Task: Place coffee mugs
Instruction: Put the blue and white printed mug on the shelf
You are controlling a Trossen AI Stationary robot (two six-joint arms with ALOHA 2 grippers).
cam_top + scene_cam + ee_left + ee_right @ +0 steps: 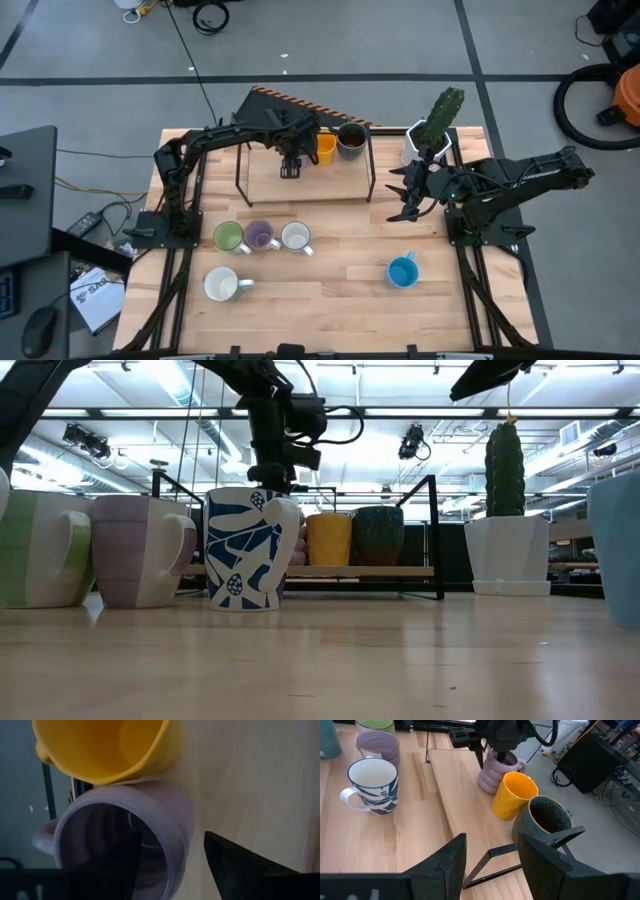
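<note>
A pale purple mug [150,815] stands upright on the wooden shelf [335,185], against an orange mug [512,795] with a dark green mug [542,820] beside that. My left gripper [172,840] is open, reaching down over the purple mug [492,775] with one finger inside it and one outside. My right gripper [405,195] hangs open and empty above the table right of the shelf. Green [229,237], purple [260,236] and blue-patterned white [296,237] mugs stand in a row on the table, with a white mug [222,285] and a blue mug [402,271] nearer. My left gripper straddles the purple mug's rim wall [180,827] from above, on the side away from its handle. Bare wood shows between the outer finger [235,865] and the wall. Whether the inner finger [125,862] touches the mug I cannot tell.
The shelf sits on a black metal frame [371,170] at the table's far middle. A cactus in a white faceted pot [432,130] stands at the far right, close to my right arm. Bare tabletop lies between the mug row and the blue mug.
</note>
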